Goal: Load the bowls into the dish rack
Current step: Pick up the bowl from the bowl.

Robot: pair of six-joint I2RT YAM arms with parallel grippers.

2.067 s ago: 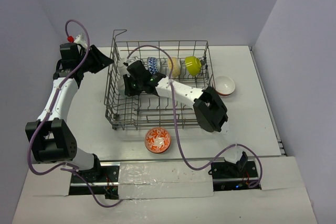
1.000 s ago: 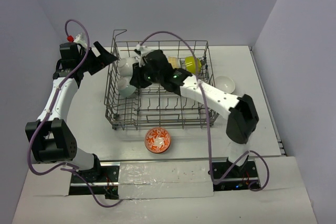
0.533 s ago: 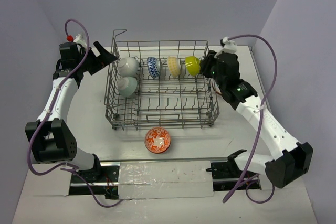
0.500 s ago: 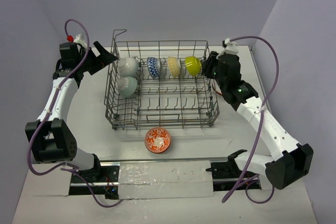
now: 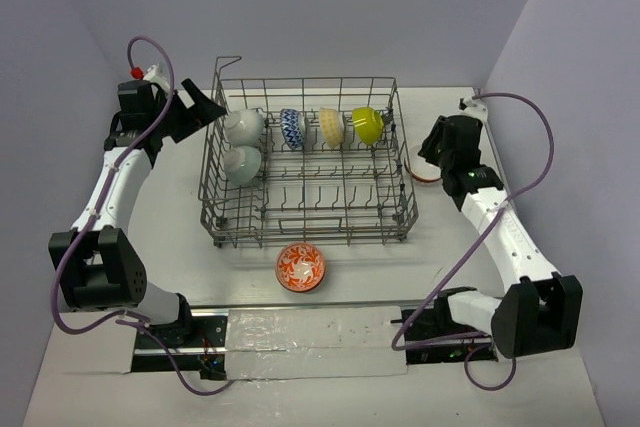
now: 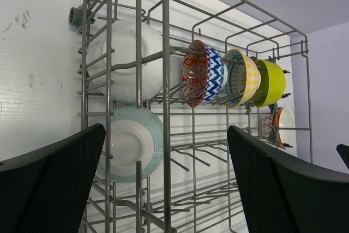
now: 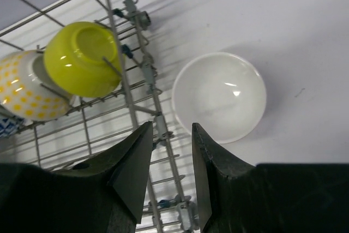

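Observation:
The grey wire dish rack [image 5: 212, 187] holds a white bowl [image 5: 244, 127], a teal-rimmed bowl [image 5: 242, 164], a blue patterned bowl [image 5: 291, 128], a pale yellow bowl [image 5: 331, 127] and a lime bowl [image 5: 366, 125], all on edge. An orange patterned bowl [image 5: 301, 266] lies on the table in front of the rack. A white bowl [image 7: 219, 96] sits upright just right of the rack. My right gripper [image 7: 172, 126] hovers over its left rim, partly open and empty. My left gripper [image 6: 166, 129] stands wide open outside the rack's far left corner, empty.
The rack's right wall [image 7: 143, 88] with its clips runs directly under my right fingers [image 7: 133, 156]. A raised wire loop [image 5: 228, 60] marks the rack's far left corner. Walls close in the table on the left, back and right.
My right arm has swung out of the rack's left part, over its right wall, to above the white bowl on the table. Its jaws have widened. The left arm has stayed put.

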